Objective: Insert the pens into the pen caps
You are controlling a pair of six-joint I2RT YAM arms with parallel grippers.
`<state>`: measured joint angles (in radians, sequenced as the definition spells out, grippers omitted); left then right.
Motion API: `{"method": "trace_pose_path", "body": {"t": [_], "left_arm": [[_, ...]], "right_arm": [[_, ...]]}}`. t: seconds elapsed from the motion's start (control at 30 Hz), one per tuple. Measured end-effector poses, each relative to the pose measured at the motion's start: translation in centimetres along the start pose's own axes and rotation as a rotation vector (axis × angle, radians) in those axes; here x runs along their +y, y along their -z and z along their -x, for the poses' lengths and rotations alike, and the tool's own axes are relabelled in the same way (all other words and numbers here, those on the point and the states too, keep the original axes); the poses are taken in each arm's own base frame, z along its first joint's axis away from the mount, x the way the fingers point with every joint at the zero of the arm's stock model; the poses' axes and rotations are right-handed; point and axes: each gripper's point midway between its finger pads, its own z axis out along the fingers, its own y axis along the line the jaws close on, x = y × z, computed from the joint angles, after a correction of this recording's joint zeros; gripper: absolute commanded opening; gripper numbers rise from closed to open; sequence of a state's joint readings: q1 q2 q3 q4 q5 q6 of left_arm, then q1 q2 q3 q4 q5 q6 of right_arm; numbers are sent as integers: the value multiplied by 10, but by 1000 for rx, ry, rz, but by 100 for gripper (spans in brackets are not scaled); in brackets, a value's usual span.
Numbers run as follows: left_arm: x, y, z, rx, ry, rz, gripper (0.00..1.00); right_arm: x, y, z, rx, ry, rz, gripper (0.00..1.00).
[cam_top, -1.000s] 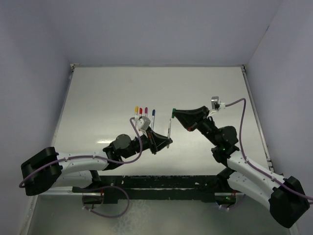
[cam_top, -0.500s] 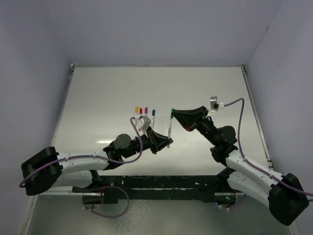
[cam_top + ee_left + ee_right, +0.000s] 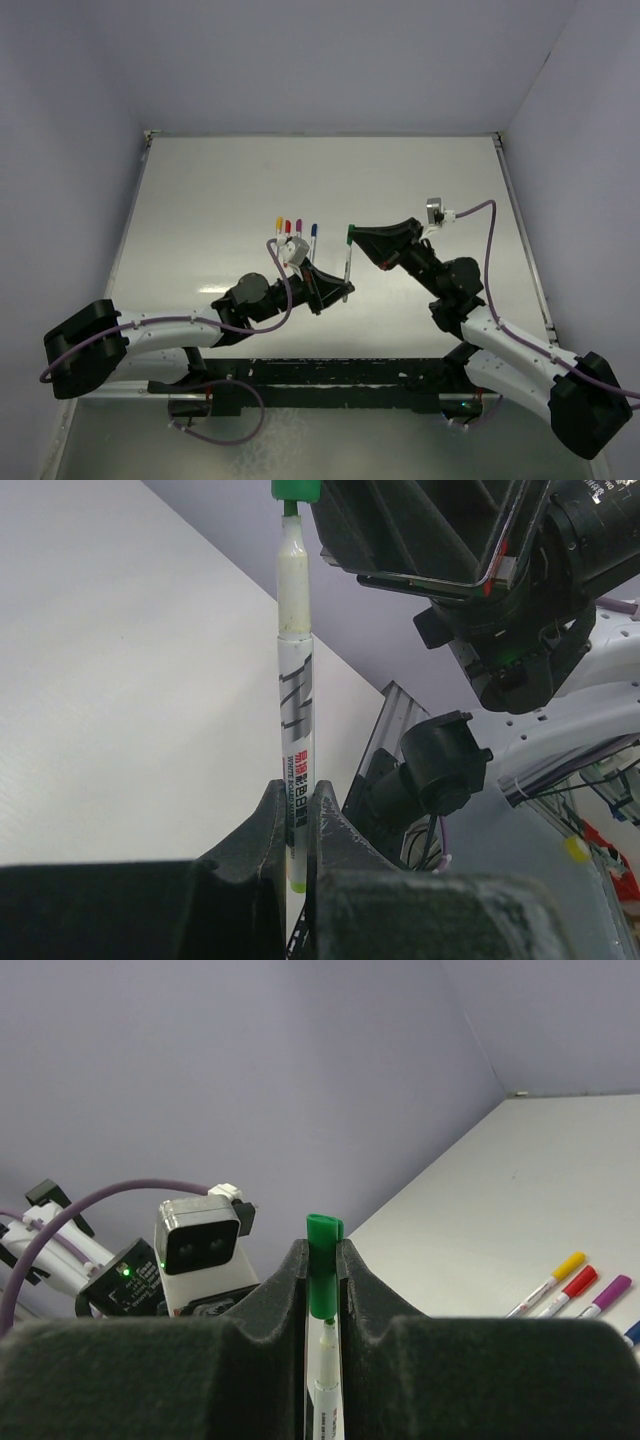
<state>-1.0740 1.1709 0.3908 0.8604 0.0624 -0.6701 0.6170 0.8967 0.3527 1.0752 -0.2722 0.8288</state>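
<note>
The right gripper (image 3: 352, 237) is nudging its pinched cap (image 3: 322, 1265) onto the pen (image 3: 295, 695) tip. The left gripper (image 3: 343, 291) is clamping the pen.

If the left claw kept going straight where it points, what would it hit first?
Probably the right arm: the left gripper points level towards it, passing below the green cap.

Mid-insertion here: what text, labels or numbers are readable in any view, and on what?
Red print along the pen barrel in the left end effector: too small and blurred to read.
White lettering on the right arm housing, top edge of the left wrist view: cut off, unreadable.
Green cap in the right end effector: no text.
</note>
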Motion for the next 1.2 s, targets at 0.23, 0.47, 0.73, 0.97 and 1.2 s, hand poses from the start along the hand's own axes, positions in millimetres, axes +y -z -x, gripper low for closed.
{"method": "trace_pose_path", "body": {"t": [0.23,0.47,0.73,0.97,1.2], "left_arm": [[0,0,0,1,0,-2,0],[-1,0,0,0,0,-3,0],[-4,2,6,-16,-1,-8,0],[-6,3,15,-50,-5,-4,0],[-1,3,16,-55,-11,21,0]], "right_arm": [[1,0,-2,8,-1,6,0],[1,1,-3,10,1,7,0],[3,1,-5,19,0,12,0],[8,2,-12,50,-7,34,0],[8,1,-27,103,-21,54,0]]}}
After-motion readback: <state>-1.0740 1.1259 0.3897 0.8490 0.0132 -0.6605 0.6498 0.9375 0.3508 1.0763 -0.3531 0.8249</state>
